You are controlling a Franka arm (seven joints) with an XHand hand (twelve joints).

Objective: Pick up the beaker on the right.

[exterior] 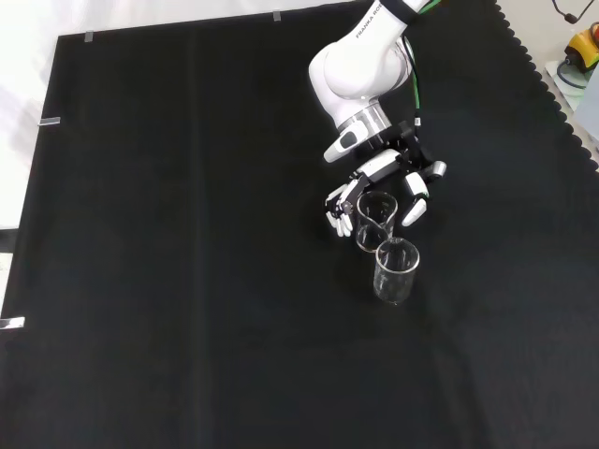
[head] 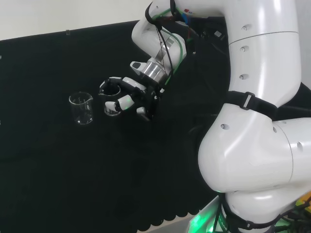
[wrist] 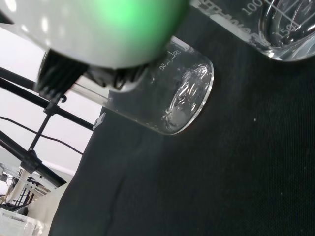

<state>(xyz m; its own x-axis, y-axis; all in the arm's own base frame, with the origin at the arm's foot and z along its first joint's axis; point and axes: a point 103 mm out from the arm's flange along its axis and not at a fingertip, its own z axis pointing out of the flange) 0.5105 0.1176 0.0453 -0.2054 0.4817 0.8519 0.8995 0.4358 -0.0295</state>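
Observation:
Two clear glass beakers stand on the black cloth. One beaker (head: pixel 81 108) (exterior: pixel 396 271) stands free, to the left in the head view and nearest the camera in the front view. The other beaker (head: pixel 111 98) (exterior: pixel 376 221) sits inside the black and white hand (head: pixel 130 97) (exterior: pixel 388 168). The fingers (exterior: pixel 341 210) curl round one side of it and the thumb (exterior: pixel 416 202) closes on the other. Its base looks low, at the cloth. In the wrist view a beaker (wrist: pixel 183 96) shows past a blurred white part of the hand (wrist: pixel 98 29), and a second beaker's base (wrist: pixel 288 24) shows at the edge.
The arm's big white links (head: pixel 257 121) take up the right of the head view. The cloth's scalloped edge (exterior: pixel 562 103) runs along the right in the front view, with coloured items (exterior: pixel 580 51) beyond it. Bare black cloth (exterior: pixel 187 281) spreads to the left of the beakers there.

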